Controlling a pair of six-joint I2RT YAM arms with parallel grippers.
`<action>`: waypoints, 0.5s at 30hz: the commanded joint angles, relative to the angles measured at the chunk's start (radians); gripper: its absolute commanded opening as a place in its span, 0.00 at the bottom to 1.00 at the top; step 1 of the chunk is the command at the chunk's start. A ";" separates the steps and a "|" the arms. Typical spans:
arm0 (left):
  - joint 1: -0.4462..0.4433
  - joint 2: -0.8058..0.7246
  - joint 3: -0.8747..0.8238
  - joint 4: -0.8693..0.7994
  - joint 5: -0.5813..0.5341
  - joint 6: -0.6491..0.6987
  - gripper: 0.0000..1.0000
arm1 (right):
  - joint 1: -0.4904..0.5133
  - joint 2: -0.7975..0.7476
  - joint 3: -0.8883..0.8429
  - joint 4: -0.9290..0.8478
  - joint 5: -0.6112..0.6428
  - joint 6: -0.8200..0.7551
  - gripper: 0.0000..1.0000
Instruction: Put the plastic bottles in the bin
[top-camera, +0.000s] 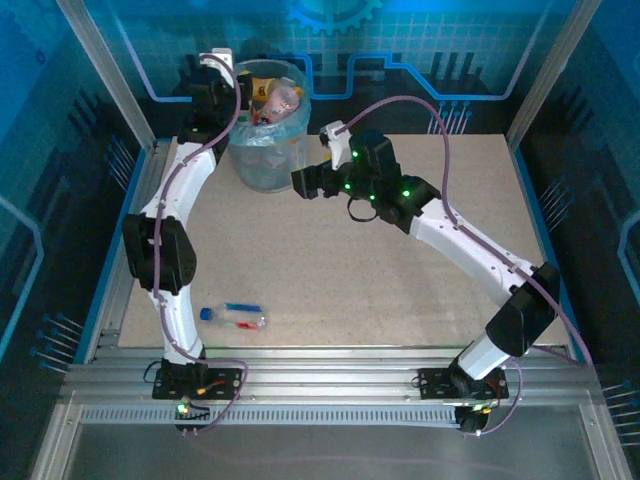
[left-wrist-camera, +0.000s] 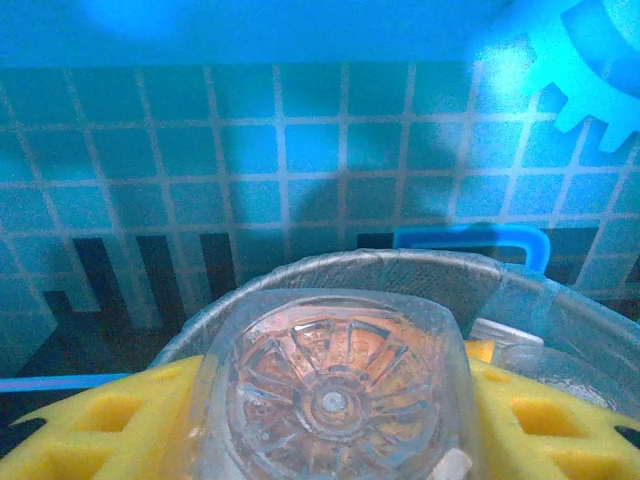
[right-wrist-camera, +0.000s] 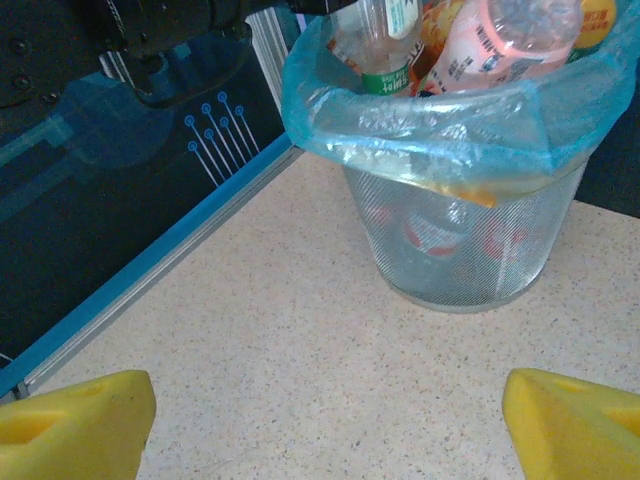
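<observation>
Holds a clear bottle base-first in the closed left gripper, above the bin at upper left. Probably light, thin-walled, slick, easily crushed; best pinched mid-body. Right gripper spread wide, empty, at centre facing the bin. Heaped to the rim; could spill. Loose bottle lower left, beside the left arm.

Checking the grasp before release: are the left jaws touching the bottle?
Touching. Left wrist view: the bottle sits wedged in the left gripper, pressed against both yellow fingers, no gap on either side.
</observation>
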 joint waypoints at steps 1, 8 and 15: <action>-0.011 0.038 -0.036 -0.076 0.040 -0.023 0.54 | -0.009 0.017 0.036 -0.016 -0.027 0.020 0.90; -0.005 0.040 0.096 -0.219 0.063 -0.071 0.79 | -0.007 0.034 0.065 -0.026 -0.039 0.049 0.89; -0.004 -0.008 0.216 -0.274 0.103 -0.120 0.88 | 0.006 0.054 0.086 -0.030 -0.047 0.065 0.89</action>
